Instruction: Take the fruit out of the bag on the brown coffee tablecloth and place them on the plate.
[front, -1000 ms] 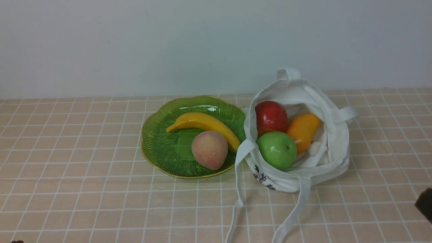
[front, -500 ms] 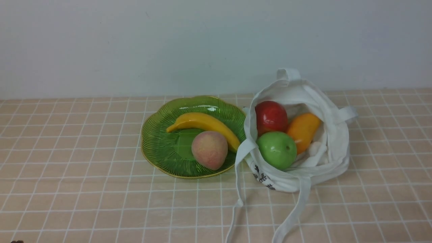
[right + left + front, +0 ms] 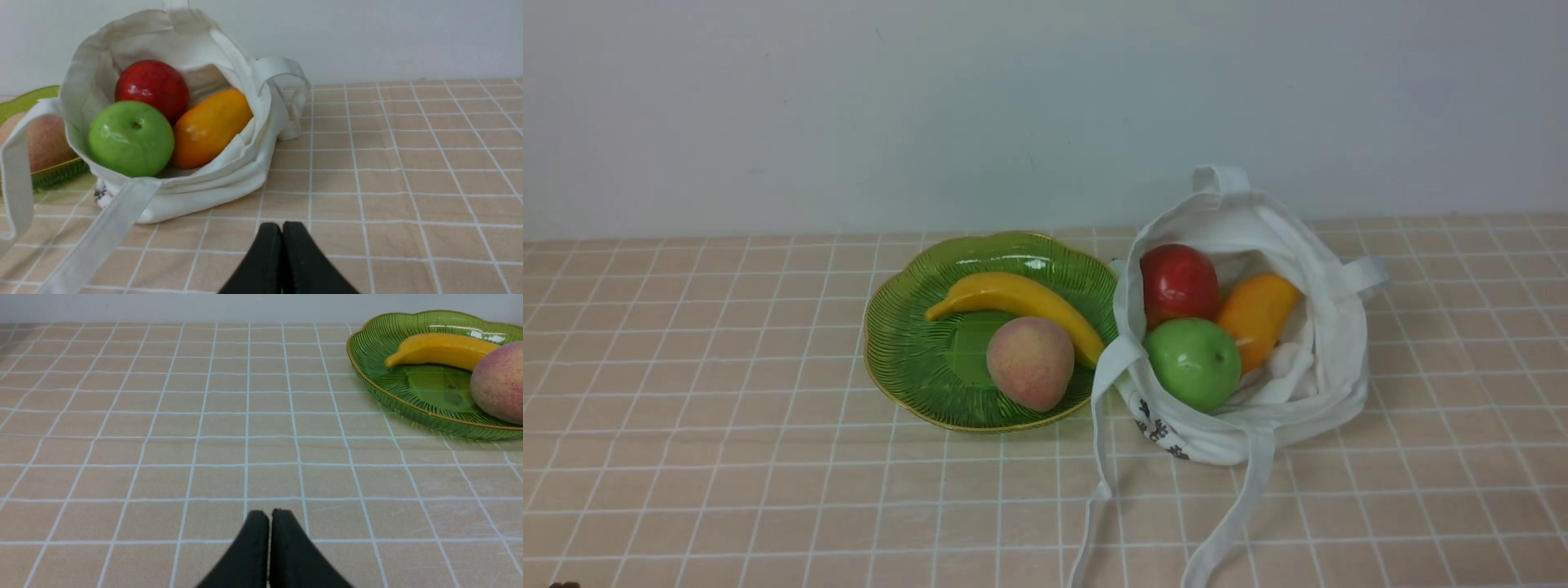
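The white bag (image 3: pixel 1307 392) lies open on the checked tablecloth (image 3: pixel 727 457). In it sit a red apple (image 3: pixel 1178 282), a green apple (image 3: pixel 1194 362) and an orange mango-like fruit (image 3: pixel 1255 317). The green plate (image 3: pixel 907 359), left of the bag, holds a peach (image 3: pixel 1030 362) and a yellow banana (image 3: pixel 1013 300). My left gripper (image 3: pixel 269 514) is shut and empty, low over the cloth, well short of the plate (image 3: pixel 367 359). My right gripper (image 3: pixel 282 226) is shut and empty, well short of the bag (image 3: pixel 204 192). Neither gripper shows in the front view.
The bag's long straps (image 3: pixel 1233 523) trail toward the front edge of the cloth. A plain pale wall (image 3: pixel 1013 106) stands behind the table.
A dark part of my right arm at the right edge of the front view has drawn back out of sight. The fruit, bag and plate have not moved.
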You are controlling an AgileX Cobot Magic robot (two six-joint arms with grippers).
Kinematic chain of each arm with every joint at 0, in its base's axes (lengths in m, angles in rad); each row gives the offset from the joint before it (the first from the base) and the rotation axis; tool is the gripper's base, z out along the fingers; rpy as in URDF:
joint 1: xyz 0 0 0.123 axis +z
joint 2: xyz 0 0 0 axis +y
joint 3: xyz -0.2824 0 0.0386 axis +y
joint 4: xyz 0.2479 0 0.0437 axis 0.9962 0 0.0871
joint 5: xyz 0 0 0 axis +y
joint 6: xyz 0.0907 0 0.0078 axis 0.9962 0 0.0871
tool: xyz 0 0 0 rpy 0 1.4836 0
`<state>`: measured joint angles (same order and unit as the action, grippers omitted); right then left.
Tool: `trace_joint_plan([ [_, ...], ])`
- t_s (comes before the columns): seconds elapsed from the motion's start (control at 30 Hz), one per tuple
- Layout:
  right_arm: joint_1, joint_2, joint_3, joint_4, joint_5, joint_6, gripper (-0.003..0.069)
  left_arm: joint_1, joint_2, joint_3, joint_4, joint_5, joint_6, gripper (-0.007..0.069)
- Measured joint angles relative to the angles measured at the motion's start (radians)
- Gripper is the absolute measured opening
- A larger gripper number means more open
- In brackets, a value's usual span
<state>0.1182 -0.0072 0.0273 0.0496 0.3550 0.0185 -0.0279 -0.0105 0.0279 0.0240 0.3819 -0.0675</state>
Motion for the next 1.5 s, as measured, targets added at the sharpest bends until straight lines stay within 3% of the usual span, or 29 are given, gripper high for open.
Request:
trace_joint_plan([
  [1.5,0.018,0.0,-0.001,0.007,0.001,0.0,-0.0014,0.0,0.0,0.0,0.0,0.0,0.0,-0.0008],
])
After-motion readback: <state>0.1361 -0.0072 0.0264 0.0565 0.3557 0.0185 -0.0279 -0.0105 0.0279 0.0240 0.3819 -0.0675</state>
